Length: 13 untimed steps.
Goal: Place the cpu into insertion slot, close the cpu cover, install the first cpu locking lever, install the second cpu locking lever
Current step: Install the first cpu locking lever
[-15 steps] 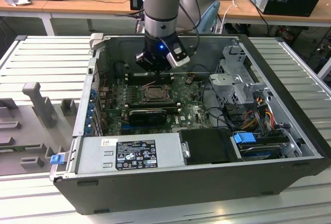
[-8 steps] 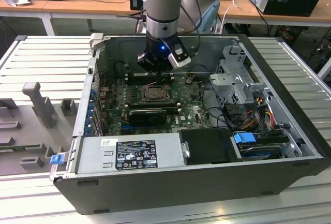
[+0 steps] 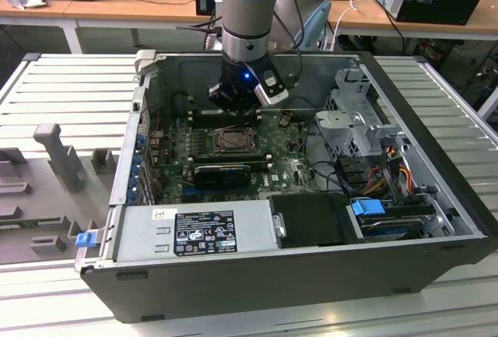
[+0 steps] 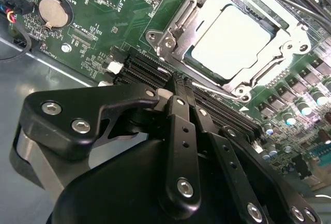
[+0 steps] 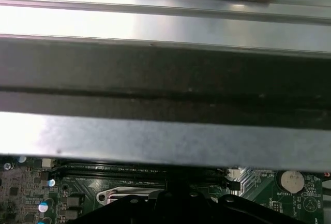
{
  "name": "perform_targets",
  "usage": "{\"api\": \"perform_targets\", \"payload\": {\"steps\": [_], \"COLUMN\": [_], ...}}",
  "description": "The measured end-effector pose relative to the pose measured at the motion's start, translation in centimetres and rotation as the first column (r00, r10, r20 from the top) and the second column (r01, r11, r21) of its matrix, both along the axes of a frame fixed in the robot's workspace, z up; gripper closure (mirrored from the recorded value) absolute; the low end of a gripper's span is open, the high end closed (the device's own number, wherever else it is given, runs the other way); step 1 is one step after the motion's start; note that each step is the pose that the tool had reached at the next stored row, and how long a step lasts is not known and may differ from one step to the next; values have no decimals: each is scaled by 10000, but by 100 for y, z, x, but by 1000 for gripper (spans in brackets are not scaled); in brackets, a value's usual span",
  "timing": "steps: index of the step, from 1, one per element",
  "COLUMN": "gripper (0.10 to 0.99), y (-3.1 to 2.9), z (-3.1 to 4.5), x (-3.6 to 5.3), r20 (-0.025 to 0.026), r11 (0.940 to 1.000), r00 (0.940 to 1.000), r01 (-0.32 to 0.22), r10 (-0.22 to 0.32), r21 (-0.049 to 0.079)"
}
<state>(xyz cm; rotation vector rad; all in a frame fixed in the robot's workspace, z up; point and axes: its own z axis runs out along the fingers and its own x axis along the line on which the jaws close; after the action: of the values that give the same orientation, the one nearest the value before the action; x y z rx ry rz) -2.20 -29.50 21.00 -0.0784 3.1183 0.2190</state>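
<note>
A: Starting with the gripper. Closed or apart?
B: Closed, going by the second wrist view. Brought together into one narrow tip, with nothing seen in between. Probably set that way to push rather than to pinch.
A: Holding the cpu, then?
B: No. Already lying flat in the insertion slot, just ahead of the fingertips, pale metal face up.
A: Covered?
B: Seems so. Framed all round by the cpu cover, down over the chip's edges to press it into the socket while leaving the middle bare through the window.
A: Any sign of the levers?
B: Spotting one thin wire lever along the socket edge nearest the gripper, right by the tip. Hard to say whether latched or loose. Judging by that closeness, busy with a lever step, not the placing.
A: Touching it?
B: Cannot tell. Very close, at least.
A: And the surroundings?
B: Hanging low inside the open computer case in the exterior view, directly over the black memory slots. Socket just beyond, and off to one side a coin battery on the green board.
</note>
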Motion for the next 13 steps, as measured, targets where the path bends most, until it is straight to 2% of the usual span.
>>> {"api": "perform_targets", "payload": {"steps": [13], "gripper": [980], "y": [1], "z": [-27], "x": [6], "r20": [1], "r11": [10000], "r00": [10000], "r01": [-4], "r10": [4], "r21": [-12]}}
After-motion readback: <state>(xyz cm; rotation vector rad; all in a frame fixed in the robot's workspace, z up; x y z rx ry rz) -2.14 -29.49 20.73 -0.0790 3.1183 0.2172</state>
